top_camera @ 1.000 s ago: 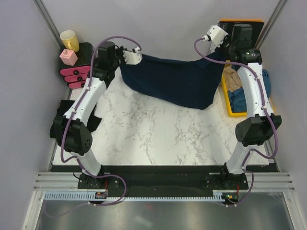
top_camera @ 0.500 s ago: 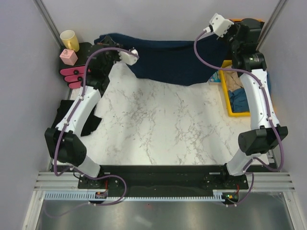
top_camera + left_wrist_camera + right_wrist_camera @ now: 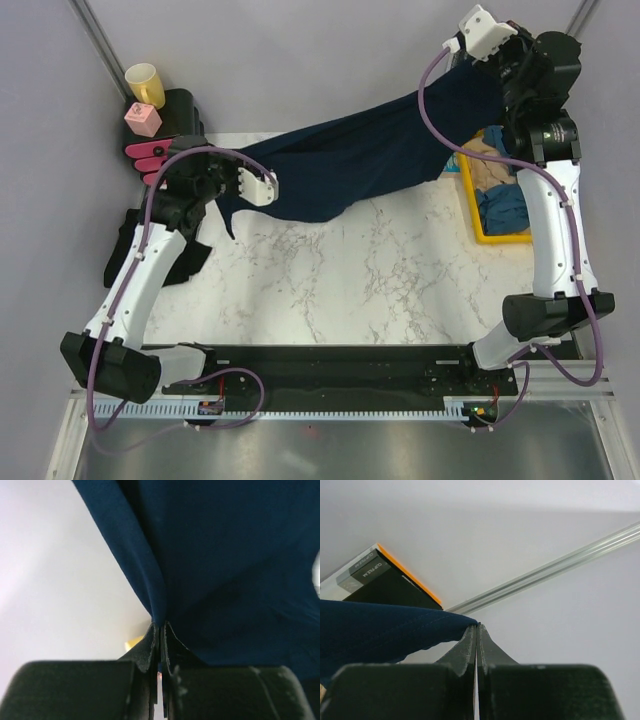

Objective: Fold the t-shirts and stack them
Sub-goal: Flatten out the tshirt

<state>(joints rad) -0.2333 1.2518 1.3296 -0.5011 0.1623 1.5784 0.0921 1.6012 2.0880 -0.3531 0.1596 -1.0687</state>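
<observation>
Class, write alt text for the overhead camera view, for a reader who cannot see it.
A dark navy t-shirt hangs stretched over a marble table between the low left gripper and the high right gripper. A yellow tray of clothes sits at the right edge.

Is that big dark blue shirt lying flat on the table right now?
No: the navy t-shirt hangs stretched between the left gripper and the right gripper, each pinching an edge of it.

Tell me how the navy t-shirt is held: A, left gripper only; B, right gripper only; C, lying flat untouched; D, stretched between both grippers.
D: the navy t-shirt spans the air between the left gripper and the right gripper, each shut on an edge.
</observation>
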